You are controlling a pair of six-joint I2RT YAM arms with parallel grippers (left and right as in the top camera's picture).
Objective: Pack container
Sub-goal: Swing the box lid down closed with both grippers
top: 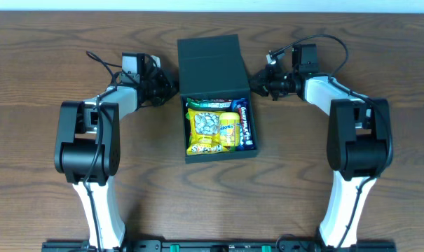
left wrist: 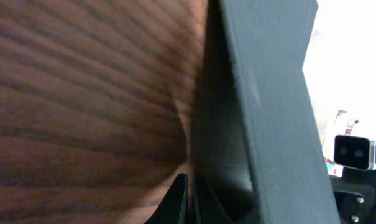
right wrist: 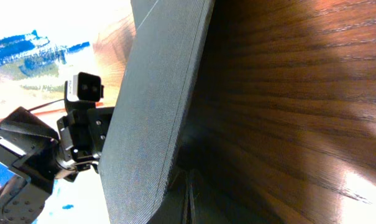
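Observation:
The dark teal-green container (top: 219, 155) stands at the table's middle, its flap lid (top: 210, 64) raised at the back. Yellow, green and blue snack packets (top: 213, 129) fill it. My left gripper (top: 171, 87) is shut and empty at the lid's left edge; in the left wrist view its fingertips (left wrist: 189, 202) lie closed beside the lid's dark wall (left wrist: 268, 106). My right gripper (top: 254, 85) is shut and empty at the lid's right edge; in the right wrist view its closed fingers (right wrist: 190, 199) sit low beside the lid (right wrist: 156, 106).
The brown wooden table (top: 43, 84) spreads to both sides of the box. The two arm bases (top: 85, 147) stand left and right of it, with cables near each wrist camera.

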